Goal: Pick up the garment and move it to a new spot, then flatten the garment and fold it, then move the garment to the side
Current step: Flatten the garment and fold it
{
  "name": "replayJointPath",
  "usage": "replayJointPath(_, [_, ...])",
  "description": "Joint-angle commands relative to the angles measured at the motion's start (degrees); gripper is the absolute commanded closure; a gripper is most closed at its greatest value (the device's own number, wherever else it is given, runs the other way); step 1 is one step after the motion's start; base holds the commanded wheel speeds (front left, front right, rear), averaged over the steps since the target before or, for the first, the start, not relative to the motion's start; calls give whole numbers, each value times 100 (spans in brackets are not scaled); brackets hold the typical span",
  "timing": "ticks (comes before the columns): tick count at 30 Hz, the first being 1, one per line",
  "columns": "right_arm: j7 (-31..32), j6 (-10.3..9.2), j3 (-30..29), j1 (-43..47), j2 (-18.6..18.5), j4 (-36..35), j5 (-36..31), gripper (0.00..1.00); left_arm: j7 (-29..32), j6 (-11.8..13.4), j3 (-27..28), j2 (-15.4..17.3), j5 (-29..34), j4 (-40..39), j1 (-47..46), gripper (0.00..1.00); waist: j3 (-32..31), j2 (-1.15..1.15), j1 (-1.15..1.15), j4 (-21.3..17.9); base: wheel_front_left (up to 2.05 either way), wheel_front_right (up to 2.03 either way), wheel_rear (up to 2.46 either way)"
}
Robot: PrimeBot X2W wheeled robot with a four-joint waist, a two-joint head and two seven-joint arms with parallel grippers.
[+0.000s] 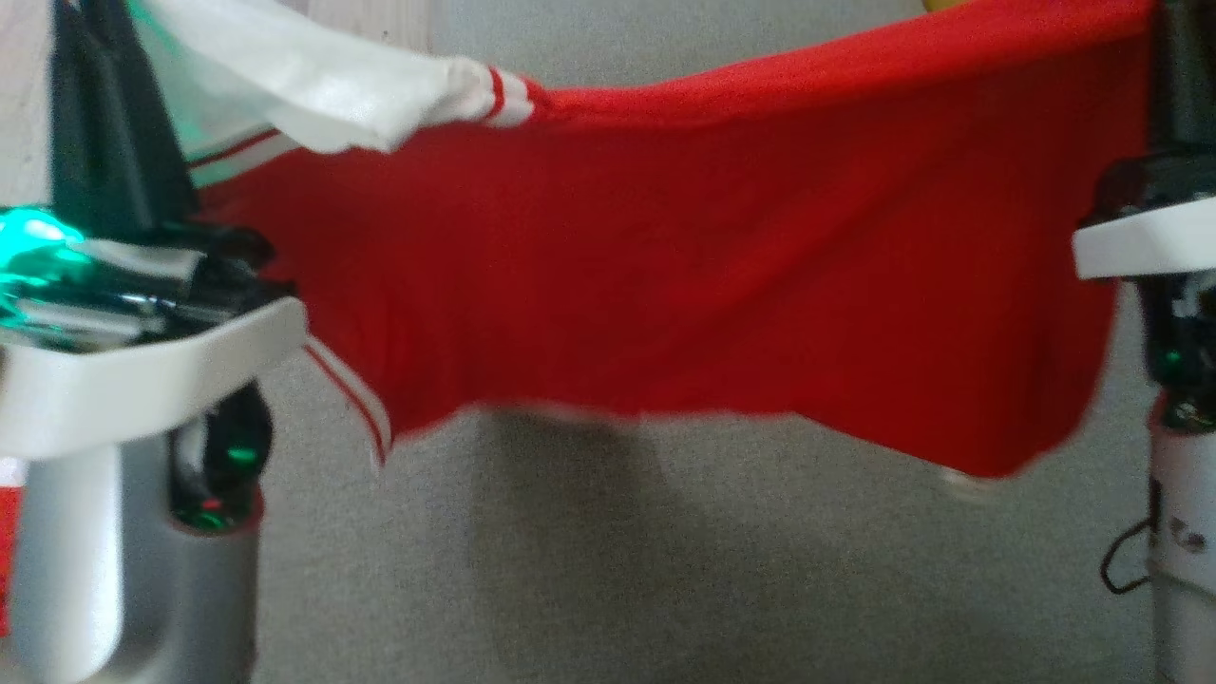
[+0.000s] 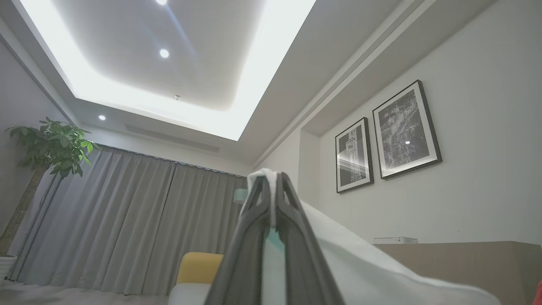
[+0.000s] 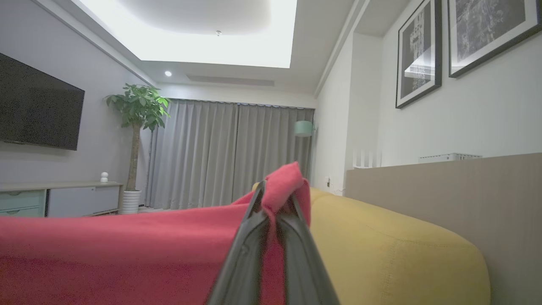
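The garment [image 1: 722, 247] is a red shirt with white sleeves and red-and-white striped trim, stretched in the air between both arms and sagging in the middle above the grey surface. My left gripper [image 2: 273, 180] is shut on the white sleeve part [image 2: 360, 262], pinched at its fingertips; in the head view its dark fingers [image 1: 104, 114] rise at the upper left. My right gripper [image 3: 276, 192] is shut on a bunched red corner of the garment [image 3: 283, 182]; in the head view its dark fingers [image 1: 1183, 66] hold the top right edge.
A grey fabric surface [image 1: 665, 570] lies below the hanging cloth. A yellow cushion [image 3: 402, 245] sits just right of the right gripper, with a beige wall panel [image 3: 444, 190] behind. Curtains [image 3: 228, 152], a potted plant [image 3: 135, 114] and a cabinet [image 3: 55, 199] stand far off.
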Motion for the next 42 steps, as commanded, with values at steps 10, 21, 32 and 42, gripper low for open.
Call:
replayJointPath(10, [888,43,-69,-1165,78,-213,90,100,1002,-143,192,699,-130,684,-2076,100,1291,0,1,-83,0,0,0])
replayJointPath(21, [-599,43,187,-4668,-191,3297,-73,100,201,-385,-125,1080,355,4106,-5560,100,2513,0,1,85,0,0,0])
replayJointPath(32, [-1963,43,298,-4929,-357,5743,-10,100,-701,-501,-1251,908,85,5483,-5705,100,2390,0,1,415,0,0,0])
replayJointPath(42, [-1295,43,1558,-3304,-592,6650,1062,100,-778,-503,-2417,1332,-614,5234,-3314,100,2024,0,1,433,0,0,0])
